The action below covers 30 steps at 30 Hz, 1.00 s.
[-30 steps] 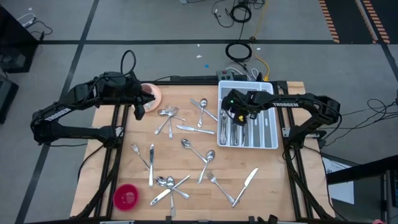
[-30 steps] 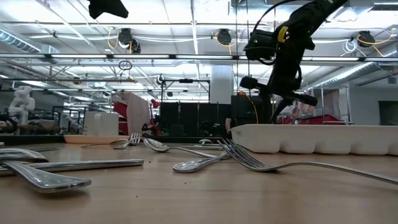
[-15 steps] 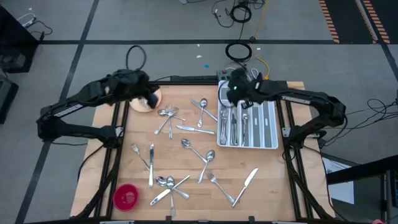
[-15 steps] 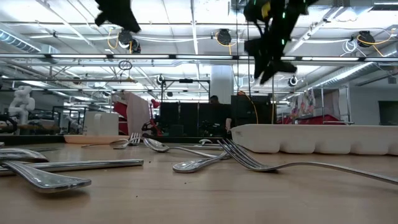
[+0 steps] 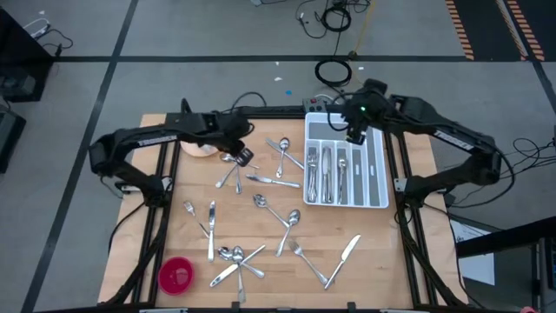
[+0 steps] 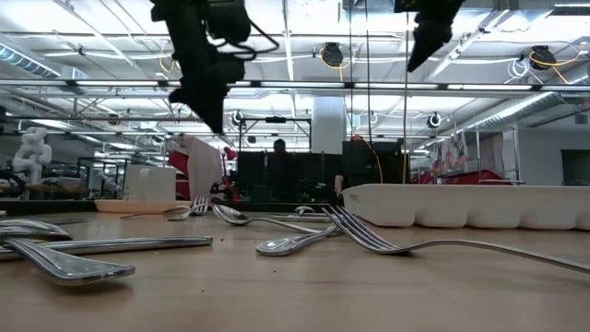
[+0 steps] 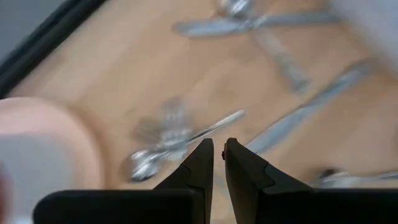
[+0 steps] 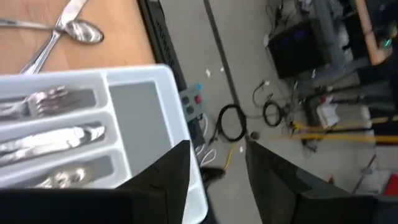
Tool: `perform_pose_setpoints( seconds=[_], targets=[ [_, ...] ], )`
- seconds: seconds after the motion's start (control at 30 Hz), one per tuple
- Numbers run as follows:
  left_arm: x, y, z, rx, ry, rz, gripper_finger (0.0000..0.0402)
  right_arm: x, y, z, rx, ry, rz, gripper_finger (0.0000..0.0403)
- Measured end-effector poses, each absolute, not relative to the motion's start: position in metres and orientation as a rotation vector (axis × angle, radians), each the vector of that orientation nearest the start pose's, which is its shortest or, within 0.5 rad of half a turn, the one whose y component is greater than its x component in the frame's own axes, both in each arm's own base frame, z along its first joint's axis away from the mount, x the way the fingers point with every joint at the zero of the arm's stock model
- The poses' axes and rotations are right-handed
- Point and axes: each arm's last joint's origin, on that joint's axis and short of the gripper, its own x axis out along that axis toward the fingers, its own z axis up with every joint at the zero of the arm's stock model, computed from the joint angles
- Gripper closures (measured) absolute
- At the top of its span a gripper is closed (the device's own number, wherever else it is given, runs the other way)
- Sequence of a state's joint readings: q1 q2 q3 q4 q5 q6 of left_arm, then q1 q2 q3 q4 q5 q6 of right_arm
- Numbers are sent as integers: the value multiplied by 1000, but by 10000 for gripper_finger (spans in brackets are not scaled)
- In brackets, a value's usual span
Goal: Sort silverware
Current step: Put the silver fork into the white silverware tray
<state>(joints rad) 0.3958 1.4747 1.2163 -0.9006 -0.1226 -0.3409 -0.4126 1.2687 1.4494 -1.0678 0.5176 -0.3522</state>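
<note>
- Roughly, the sorting looks part-way done: the white cutlery tray point(image 5: 379, 178), right of centre in the high view, already holds several pieces in its long slots, while far more silverware lies loose on the wooden table point(image 5: 382, 235).
- Sorted so far, as the right wrist view shows: forks point(image 8: 37, 102) in one slot, and more shiny pieces in the slots beside it whose kind I cannot make out. The slot at the tray's end nearest the table edge looks bare.
- Left to sort: a cluster of spoons and forks point(image 5: 233, 165) at upper centre, a crossed pair point(image 5: 281, 152) just left of the tray, two spoons point(image 5: 276, 216) at centre, a fork and knife point(image 5: 205, 222) at left, a heap point(image 5: 234, 259) at lower centre, and a fork with a knife point(image 5: 334, 256) at lower right.
- The right gripper point(image 5: 355, 132) hangs over the tray's upper end, fingers parted and empty.
- The left gripper point(image 5: 244, 157) hangs over the upper-centre cluster, beside the pink dish point(image 5: 201, 148); its fingers are nearly together, with nothing between them.
- My judgement: the bulk of the work remains.
</note>
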Motion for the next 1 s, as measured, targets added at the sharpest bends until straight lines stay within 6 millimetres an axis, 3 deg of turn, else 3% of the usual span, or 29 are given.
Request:
perform_pose_setpoints(
  seconds=[0.2, 0.53, 0.77, 1.0],
  targets=[
    [260, 110, 253, -441, 1221, 692, 335, 189, -98, 386, -269, 1113, -716, 257],
    [251, 105, 206, -564, 1201, 681, 244, 187, -95, 384, -235, 1131, -640, 257],
    [251, 105, 196, -629, 1148, 733, 181, 187, -95, 384, -252, 1137, -628, 257],
    [250, 109, 186, -606, 1180, 786, 169, 187, -95, 384, -254, 1138, -627, 257]
  ],
)
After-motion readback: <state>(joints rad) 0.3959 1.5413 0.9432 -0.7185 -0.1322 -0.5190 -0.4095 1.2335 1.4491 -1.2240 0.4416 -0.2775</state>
